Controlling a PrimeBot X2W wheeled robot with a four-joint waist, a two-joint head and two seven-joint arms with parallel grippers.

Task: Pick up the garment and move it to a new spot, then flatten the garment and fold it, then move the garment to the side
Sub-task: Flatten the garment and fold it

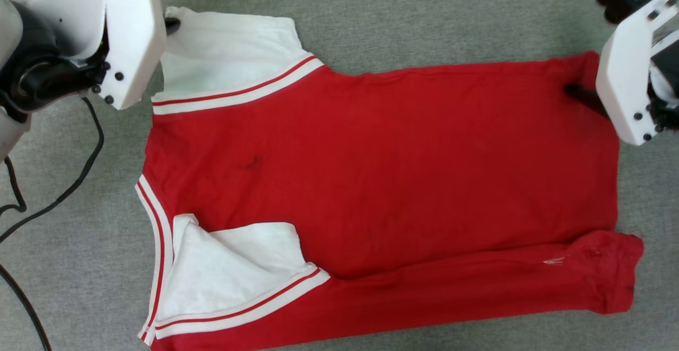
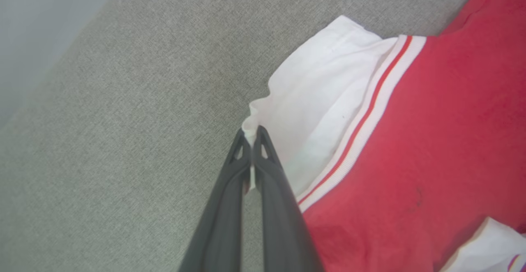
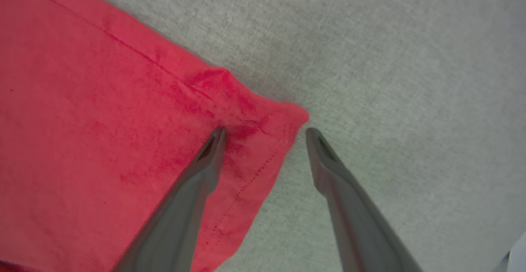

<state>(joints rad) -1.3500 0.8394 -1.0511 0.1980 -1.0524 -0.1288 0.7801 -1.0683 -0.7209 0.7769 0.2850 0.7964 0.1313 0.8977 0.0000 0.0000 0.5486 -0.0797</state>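
The garment (image 1: 382, 155) lies spread across the middle of the frame on a grey woven surface (image 1: 424, 17), back side up, collar end at the left. At the upper left, the left gripper (image 2: 250, 134) has its jaws pressed together, pinching the outer corner of the white sleeve (image 2: 320, 99). At the upper right, the right gripper (image 3: 265, 134) has its jaws spread wide astride the hem corner (image 3: 283, 120). One finger seems to press the red cloth, the other is over bare grey. Black cables (image 1: 79, 176) trail at the lower left.
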